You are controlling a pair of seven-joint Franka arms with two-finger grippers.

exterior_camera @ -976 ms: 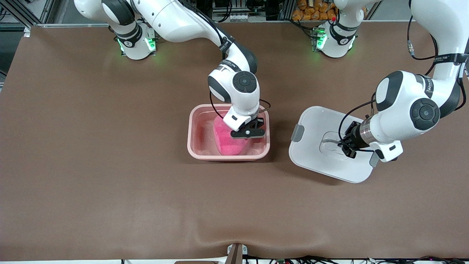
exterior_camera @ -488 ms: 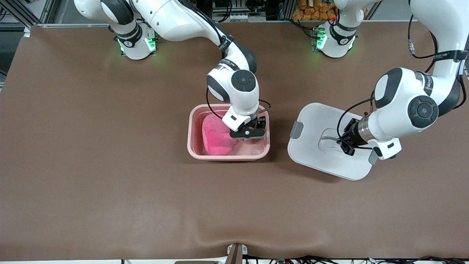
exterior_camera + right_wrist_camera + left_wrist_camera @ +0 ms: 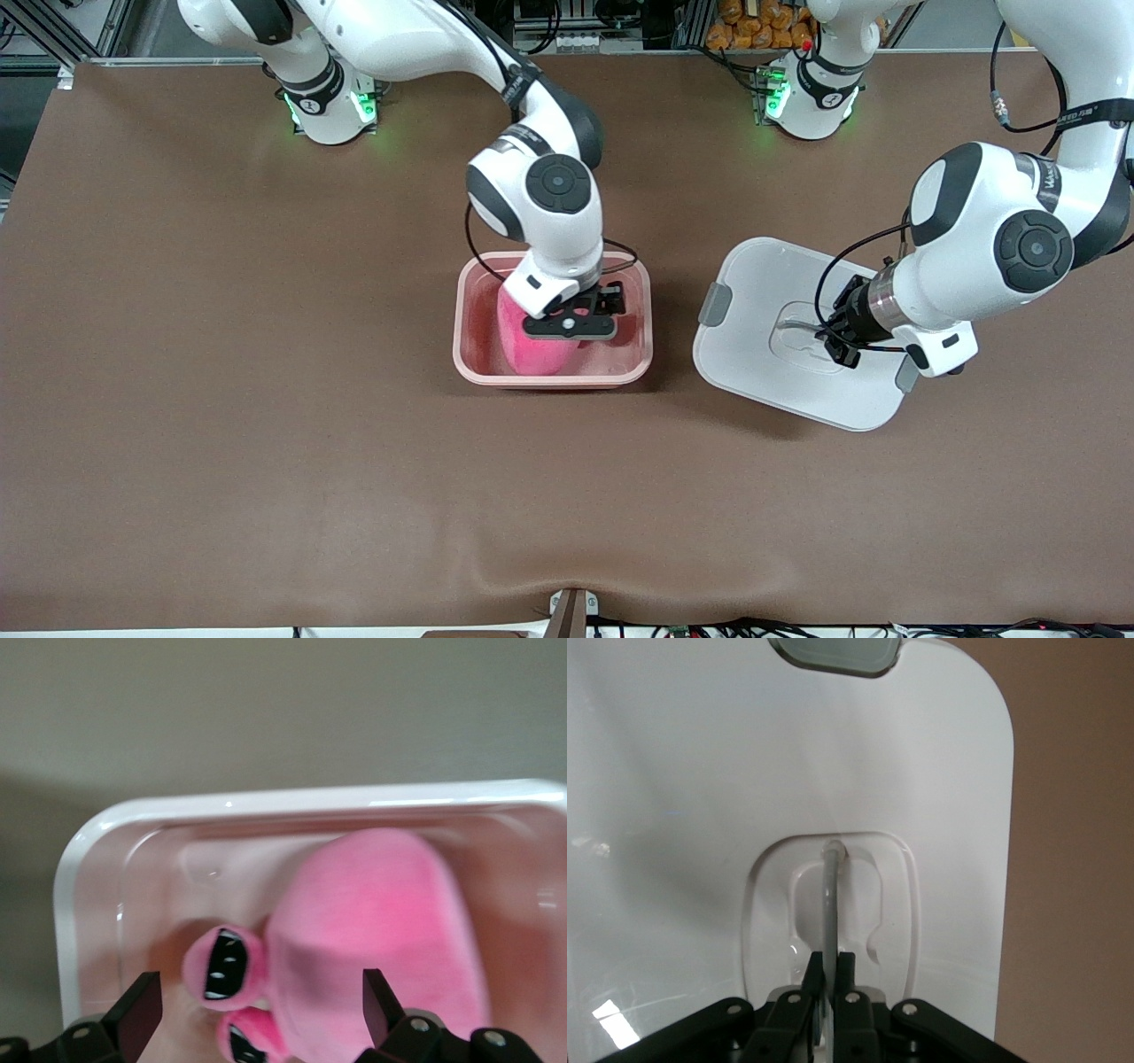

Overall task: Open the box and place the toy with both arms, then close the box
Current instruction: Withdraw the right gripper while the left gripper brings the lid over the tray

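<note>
Plush hot-pink toy [image 3: 530, 341] lies in your translucent pink tub [image 3: 469, 354], right gripper [image 3: 571, 323] spread wide above it, holding nothing. Your left gripper [image 3: 837, 341] pinches the recessed handle [image 3: 831, 895] of the white lid [image 3: 762, 372], which sits beside the tub toward the left arm's end.

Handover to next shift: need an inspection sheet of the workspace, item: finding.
Surface: brown table mat, a ripple at the edge nearest the front camera.
Box: pink tub open, mid-table.
Toy: pink plush lies inside the tub.
Lid: white lid off, beside the tub toward the left arm's end.
Clutter: nothing seen on the mat.
Right gripper: open over the tub, above the toy, holding nothing.
Left gripper: shut on the lid handle.
Cables: black cable loops at both wrists; one arcs over the lid.
Surroundings: green-lit arm bases, racks and orange items past the table edge.
</note>
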